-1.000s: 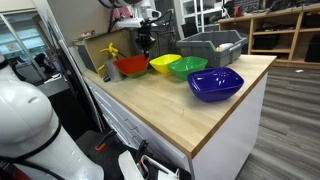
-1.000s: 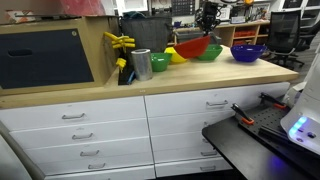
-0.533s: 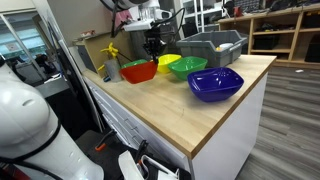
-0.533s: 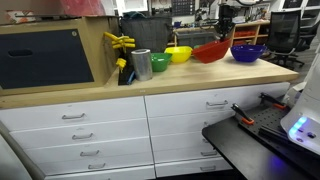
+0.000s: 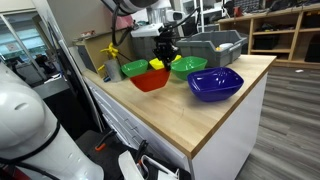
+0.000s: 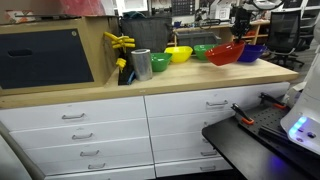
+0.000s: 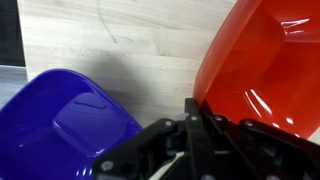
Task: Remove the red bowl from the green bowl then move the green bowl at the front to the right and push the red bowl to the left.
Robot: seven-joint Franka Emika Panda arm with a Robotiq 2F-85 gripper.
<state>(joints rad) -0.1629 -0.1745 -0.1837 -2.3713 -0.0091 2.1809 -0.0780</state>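
My gripper [image 5: 163,52] is shut on the rim of the red bowl [image 5: 150,80], which hangs tilted just above the wooden counter [image 5: 170,110]. The wrist view shows the red bowl [image 7: 262,70] pinched at its rim by the closed gripper [image 7: 195,118]. In an exterior view the gripper [image 6: 240,30] holds the red bowl [image 6: 226,54] near the counter's front. One green bowl [image 5: 133,68] sits uncovered on the far side. A second green bowl [image 5: 187,67] stands beside the yellow bowl [image 5: 158,63]. Both green bowls also show in an exterior view, one [image 6: 160,62] and the other [image 6: 205,50].
A larger blue bowl [image 5: 215,84] sits close to the red one, also in the wrist view [image 7: 60,120]. A grey bin [image 5: 212,45] stands behind the bowls. A metal cup [image 6: 141,64] and a yellow object [image 6: 120,42] stand at the counter's far end.
The gripper has lifted the red bowl out of the green bowl and carried it across toward the counter's front, near the blue bowl. The green bowl is now uncovered.
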